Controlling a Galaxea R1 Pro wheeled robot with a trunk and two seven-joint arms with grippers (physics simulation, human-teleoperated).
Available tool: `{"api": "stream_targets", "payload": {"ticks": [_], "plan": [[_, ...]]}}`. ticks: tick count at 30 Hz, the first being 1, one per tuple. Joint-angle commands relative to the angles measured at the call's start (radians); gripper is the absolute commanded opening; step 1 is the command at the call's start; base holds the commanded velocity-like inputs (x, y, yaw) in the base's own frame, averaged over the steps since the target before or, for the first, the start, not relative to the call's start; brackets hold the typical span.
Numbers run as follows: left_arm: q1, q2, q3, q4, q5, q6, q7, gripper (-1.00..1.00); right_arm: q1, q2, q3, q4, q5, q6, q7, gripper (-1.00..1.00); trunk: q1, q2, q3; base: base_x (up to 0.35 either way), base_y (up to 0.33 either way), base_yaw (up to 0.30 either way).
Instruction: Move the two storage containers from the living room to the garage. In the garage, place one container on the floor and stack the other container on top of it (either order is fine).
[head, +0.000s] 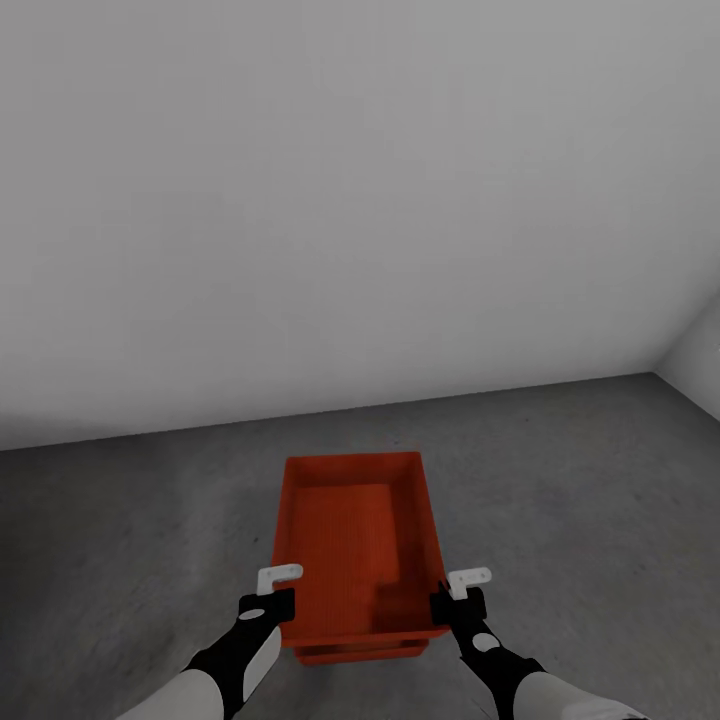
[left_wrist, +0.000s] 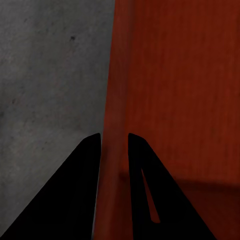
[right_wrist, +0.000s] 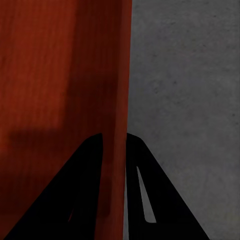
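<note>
A: What is taking up most of the head view?

B: A plain white-grey wall (head: 350, 200) is filling the upper part, and the floor (head: 140, 520), dark grey speckled concrete, is spreading out below it. A second wall (head: 700, 350) is meeting it in a corner at the right.

A: Where is the task's thing sitting?

B: An orange-red storage container (head: 355, 545) is lying low in the middle of the view, open side up, its long sides running away from the robot. Under its near edge a second orange-red lip (head: 360, 653) is peeking out; whether that is the other container I cannot tell.

A: And the arms?

B: Both are reaching to the near corners. The left gripper (head: 268, 605) is pinching the left side wall, one finger inside and one outside, as the left wrist view (left_wrist: 116, 145) is showing. The right gripper (head: 458, 605) is doing likewise on the right side wall, clamped narrowly over the rim (right_wrist: 115, 142).
</note>
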Motion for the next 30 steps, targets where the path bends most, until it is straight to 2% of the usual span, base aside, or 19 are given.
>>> {"api": "stream_targets", "payload": {"ticks": [1, 17, 30], "plan": [[-0.001, 0.001, 0.042, -0.014, -0.010, -0.029, 0.012, -1.00, 0.000, 0.000, -0.054, 0.003, -0.007, -0.002, -0.012, -1.00, 0.000, -0.001, -0.001, 0.000, 0.000, 0.000], [-0.001, -0.001, 0.042, -0.014, -0.010, -0.029, 0.012, -1.00, 0.000, 0.000, -0.054, 0.003, -0.007, -0.002, -0.012, -1.00, 0.000, -0.001, -0.001, 0.000, 0.000, 0.000], [-0.001, -0.001, 0.041, -0.010, -0.010, -0.028, 0.012, -1.00, 0.000, 0.000, -0.055, 0.003, -0.007, -0.003, -0.012, -1.00, 0.050, -0.092, -0.042, 0.000, 0.000, 0.000]]}}
